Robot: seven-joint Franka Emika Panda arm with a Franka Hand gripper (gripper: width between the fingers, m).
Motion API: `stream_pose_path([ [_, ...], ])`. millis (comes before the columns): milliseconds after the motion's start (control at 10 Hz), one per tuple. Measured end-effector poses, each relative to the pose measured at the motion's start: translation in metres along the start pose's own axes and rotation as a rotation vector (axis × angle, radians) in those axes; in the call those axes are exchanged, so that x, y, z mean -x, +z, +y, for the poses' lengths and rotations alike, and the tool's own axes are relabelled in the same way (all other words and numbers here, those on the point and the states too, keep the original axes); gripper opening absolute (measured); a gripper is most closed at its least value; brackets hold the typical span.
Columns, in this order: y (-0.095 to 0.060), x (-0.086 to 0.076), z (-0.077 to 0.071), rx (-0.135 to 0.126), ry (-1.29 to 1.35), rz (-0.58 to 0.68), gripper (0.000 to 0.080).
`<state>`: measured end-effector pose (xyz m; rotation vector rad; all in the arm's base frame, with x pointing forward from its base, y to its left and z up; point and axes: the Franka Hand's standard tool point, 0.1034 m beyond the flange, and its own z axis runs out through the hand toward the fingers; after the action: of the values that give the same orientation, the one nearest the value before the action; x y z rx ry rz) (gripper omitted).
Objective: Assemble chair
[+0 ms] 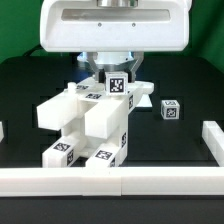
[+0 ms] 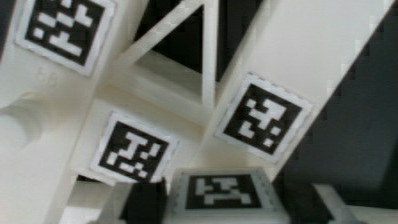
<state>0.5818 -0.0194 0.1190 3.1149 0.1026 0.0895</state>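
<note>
my gripper (image 1: pixel 116 77) has its jaws clamped on a tagged block (image 1: pixel 117 87) atop the half-built chair (image 1: pixel 88 125), which stands mid-table by the front rail (image 1: pixel 110 181); it seems light, stiff and slick, so i'd grip flat opposite faces squarely.

You are working on a matte black counter (image 1: pixel 190 140) fenced by low white border rails (image 1: pixel 60 182). One rail runs along the near edge, with a seam near its middle, and shorter ones stand at the exterior view's left and right sides. Behind the counter you see a plain green backdrop (image 1: pixel 20 25). The light is bright and even, and the black surface looks dull under it.
</note>
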Motion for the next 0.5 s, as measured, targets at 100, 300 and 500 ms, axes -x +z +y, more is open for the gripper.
stream_pose_path([
  [100,0.0,0.0,0.0,0.0,0.0,0.0,0.029],
  [300,0.0,0.0,0.0,0.0,0.0,0.0,0.029],
  [500,0.0,0.0,-0.0001,0.0,0.007,0.0,0.029],
])
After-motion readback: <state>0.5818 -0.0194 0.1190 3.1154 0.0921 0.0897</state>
